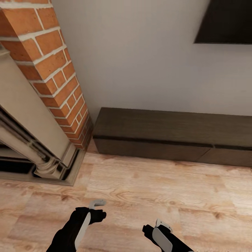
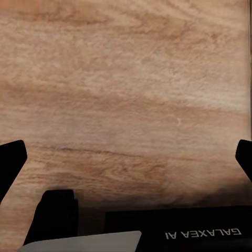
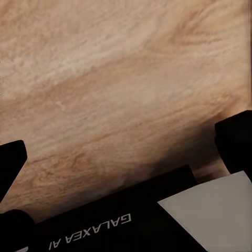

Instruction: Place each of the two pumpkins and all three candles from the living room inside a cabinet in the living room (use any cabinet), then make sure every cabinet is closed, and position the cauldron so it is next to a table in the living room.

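**A:** Where do we stand?

**B:** Facing the cabinet (image 1: 175, 140), the long dark-brown unit across the middle of the head view, against the pale wall (image 1: 140, 52). Its drawer fronts look flush and shut. The brick chimney breast (image 1: 52, 66) and the fireplace surround (image 1: 31, 126) fill the upper and middle left. Both arms hang low at the bottom edge over the wooden floor (image 1: 140, 189).

**A:** And the hands?

**B:** The left gripper (image 2: 126, 152) has its dark fingers at the far sides of its wrist view with bare floor between them, so it is spread wide and empty. The right gripper (image 3: 126, 142) reads the same way: fingers apart, holding nothing.

**A:** So what does the step need?

**B:** I'd judge this to be travel, not handling. No pumpkin, candle or cauldron is to be seen, so the robot should turn or drive until one is found, keeping the arms tucked and the base away from the hearth plinth.

**A:** Anything hard to make out?

**B:** The cabinet runs off the right edge, so its far drawers can't be checked. The dark panel (image 1: 225, 21) at upper right is cut off; likely a screen. The fingertips are cropped in both wrist views.
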